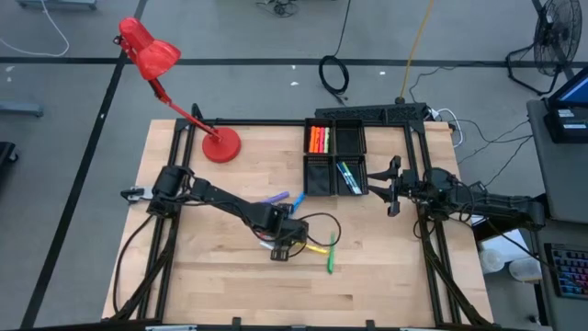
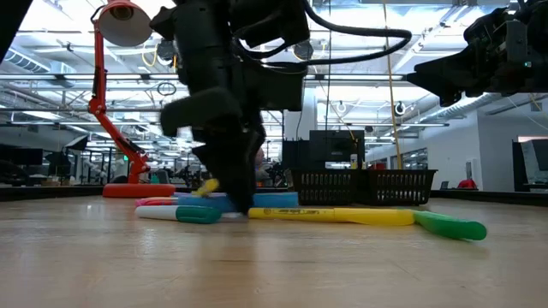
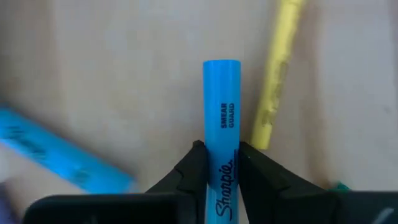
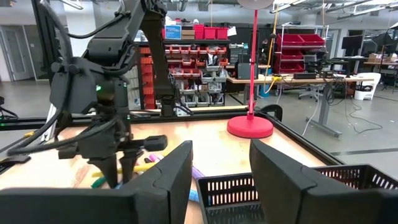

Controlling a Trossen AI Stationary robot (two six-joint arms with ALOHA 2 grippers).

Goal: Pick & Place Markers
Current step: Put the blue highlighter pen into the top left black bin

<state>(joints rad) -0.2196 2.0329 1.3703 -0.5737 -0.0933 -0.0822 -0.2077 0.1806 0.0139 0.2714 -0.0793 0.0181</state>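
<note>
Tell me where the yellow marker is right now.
In the high view, the yellow marker lies on the table's front middle, just right of the left gripper, touching the green marker.

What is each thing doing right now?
Left gripper: fingers shut on the blue marker, down at the table.
Right gripper: fingers open, empty, waiting beside the tray.
Yellow marker: lying flat.
Green marker: lying flat.
Tray: some markers already inside.
Lamp: standing; cannot tell if lit.
</note>
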